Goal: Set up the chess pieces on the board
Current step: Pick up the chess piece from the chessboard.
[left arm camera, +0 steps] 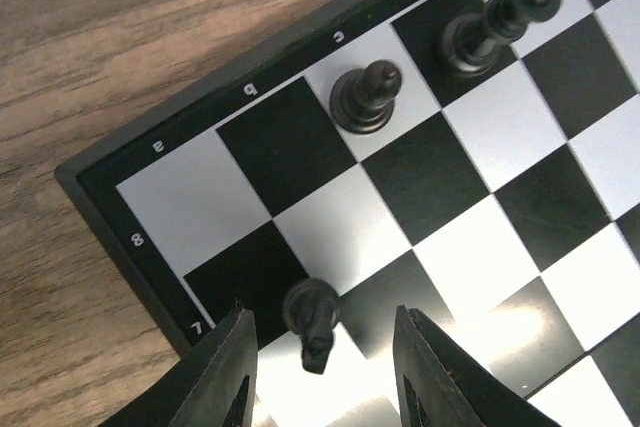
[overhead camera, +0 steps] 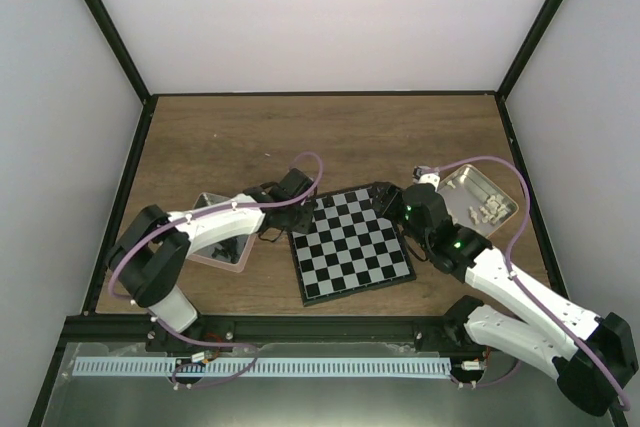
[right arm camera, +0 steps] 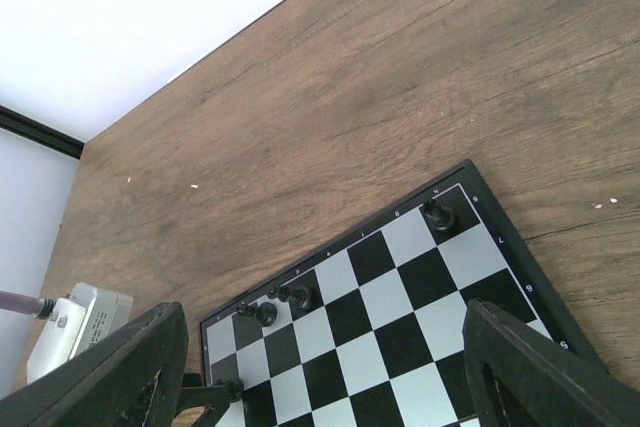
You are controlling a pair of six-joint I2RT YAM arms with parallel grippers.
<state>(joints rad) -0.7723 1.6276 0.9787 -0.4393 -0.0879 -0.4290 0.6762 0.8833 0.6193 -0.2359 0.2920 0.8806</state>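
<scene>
Where your left gripper hangs low over the far left corner of the board, its two fingers stand partly apart. A small black piece stands on the board between them. You can see a gap on each side of it, so the fingers do not touch it and they hold nothing. This piece is close to the left edge of the board, a little way in from the far edge. You cannot tell just which square it is on.

Two more black pieces stand in the far row. A short black piece is on the pale square marked c. A taller black piece is on the dark square marked d, right beside it. A fourth black piece stands alone near the far right corner of the board.

Your right gripper is above the far right part of the board. Its jaws are wide apart and nothing is between them.

The board lies flat in the middle of the wooden table, turned a little. To its right sits a tin with whitish pieces in it. To its left is a pink-rimmed tray, partly hidden under your left arm.
</scene>
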